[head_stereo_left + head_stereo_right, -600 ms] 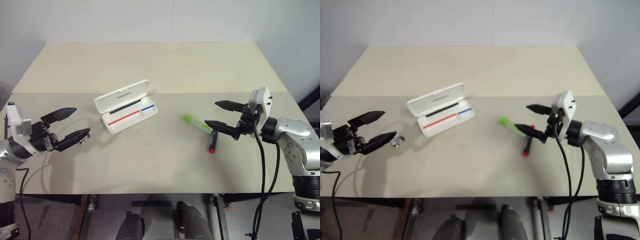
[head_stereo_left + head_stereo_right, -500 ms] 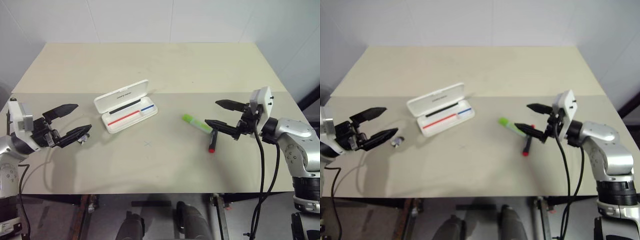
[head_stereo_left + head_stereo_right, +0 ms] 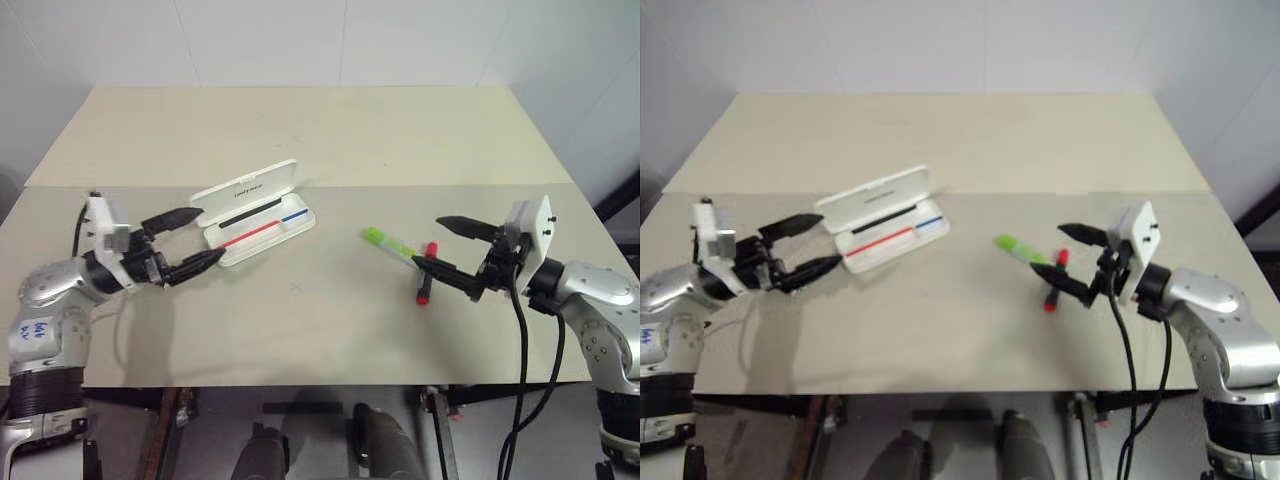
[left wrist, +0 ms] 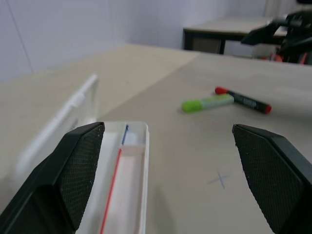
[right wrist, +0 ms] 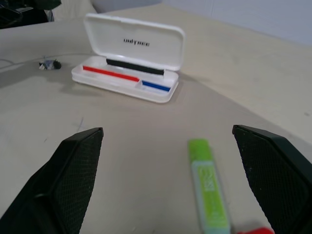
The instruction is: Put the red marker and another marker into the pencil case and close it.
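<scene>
left claw moved up beside pencil case | right claw lowered toward red marker

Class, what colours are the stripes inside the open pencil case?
Red and blue, clearest in the right wrist view: pencil case.

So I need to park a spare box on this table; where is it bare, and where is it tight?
The whole far half of the table behind the pencil case is bare, as is the middle strip between the case and the green marker. It is crowded where the right claw hangs over the green marker and the red marker, and where the left claw flanks the case.
</scene>
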You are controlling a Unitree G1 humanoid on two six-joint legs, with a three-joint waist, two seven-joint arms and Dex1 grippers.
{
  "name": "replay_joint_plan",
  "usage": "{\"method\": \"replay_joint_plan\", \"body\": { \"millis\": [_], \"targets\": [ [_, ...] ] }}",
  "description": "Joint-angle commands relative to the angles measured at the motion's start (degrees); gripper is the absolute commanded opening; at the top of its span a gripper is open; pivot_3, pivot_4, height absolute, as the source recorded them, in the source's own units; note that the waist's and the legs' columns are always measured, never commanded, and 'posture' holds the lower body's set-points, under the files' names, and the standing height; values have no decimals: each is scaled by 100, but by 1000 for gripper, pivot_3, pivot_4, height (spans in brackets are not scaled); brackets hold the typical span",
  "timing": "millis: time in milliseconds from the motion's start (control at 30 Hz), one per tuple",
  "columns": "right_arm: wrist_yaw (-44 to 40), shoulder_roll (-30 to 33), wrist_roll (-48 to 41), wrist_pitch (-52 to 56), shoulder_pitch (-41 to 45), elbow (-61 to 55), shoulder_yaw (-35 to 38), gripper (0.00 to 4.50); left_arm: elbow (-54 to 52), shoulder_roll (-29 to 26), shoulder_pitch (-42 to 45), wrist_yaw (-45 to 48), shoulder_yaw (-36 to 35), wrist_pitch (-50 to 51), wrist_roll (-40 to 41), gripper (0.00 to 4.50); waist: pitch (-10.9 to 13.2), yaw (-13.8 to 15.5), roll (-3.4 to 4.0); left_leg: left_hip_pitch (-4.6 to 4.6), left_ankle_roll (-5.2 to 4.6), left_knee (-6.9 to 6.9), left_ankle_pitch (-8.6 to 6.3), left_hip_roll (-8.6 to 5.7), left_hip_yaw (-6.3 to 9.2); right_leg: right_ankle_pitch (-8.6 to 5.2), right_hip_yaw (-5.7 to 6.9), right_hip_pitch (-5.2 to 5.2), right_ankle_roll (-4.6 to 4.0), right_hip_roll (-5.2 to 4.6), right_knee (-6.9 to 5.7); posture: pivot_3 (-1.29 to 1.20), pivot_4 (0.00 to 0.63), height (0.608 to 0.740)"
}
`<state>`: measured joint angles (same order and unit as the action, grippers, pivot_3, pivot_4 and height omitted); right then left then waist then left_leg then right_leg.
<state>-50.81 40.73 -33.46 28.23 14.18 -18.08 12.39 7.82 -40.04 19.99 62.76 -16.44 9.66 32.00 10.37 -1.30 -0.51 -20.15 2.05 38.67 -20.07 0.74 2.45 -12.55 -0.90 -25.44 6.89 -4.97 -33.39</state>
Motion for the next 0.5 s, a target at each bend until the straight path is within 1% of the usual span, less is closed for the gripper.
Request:
{"method": "replay_joint_plan", "body": {
  "millis": [33, 133, 233, 300, 367, 500],
  "targets": [
    [19, -9, -102, -82, -135, -322, 90, 4500, -20, 127, 67, -304, 224, -149, -369, 4486, 0, -2, 0, -1, 0, 8, 0, -1, 0, 1, -4, 0, 2, 0, -3, 0, 150, 740],
    [58, -69, 17, -230, -314, -464, -1, 4500, -87, 234, 88, -477, 497, -58, -597, 4486, 1, -9, -2, -1, -1, 26, 0, -2, -1, 4, -16, 1, 6, 6, -12, 0, 150, 740],
    [167, -145, -10, -186, -541, -666, -50, 4500, 130, 286, 294, -587, 687, -135, -834, 4486, 1, -6, -3, 3, -1, 33, 0, 1, -1, 5, -27, 2, 6, 16, -15, 0, 150, 740],
    [148, -82, -23, -133, -855, -826, -13, 4500, 285, 353, 504, -775, 780, -134, -1000, 4486, 1, 21, -5, 4, -2, 34, 1, 2, 0, 5, -28, 2, 5, 19, -15, 0, 150, 740],
    [191, -55, -16, -84, -996, -892, 6, 4500, 447, 397, 652, -898, 830, -92, -1091, 4486, 1, 56, -5, 5, -4, 34, 2, 2, 2, 5, -28, 2, 4, 22, -16, 0, 150, 740],
    [222, -62, -75, -19, -1024, -878, 20, 4500, 819, 464, 837, -1061, 929, -114, -1320, 4486, 1, 64, -5, 6, -4, 36, 2, 1, -10, 12, -42, 2, 7, 22, -26, 0, 150, 740]
  ]
}}
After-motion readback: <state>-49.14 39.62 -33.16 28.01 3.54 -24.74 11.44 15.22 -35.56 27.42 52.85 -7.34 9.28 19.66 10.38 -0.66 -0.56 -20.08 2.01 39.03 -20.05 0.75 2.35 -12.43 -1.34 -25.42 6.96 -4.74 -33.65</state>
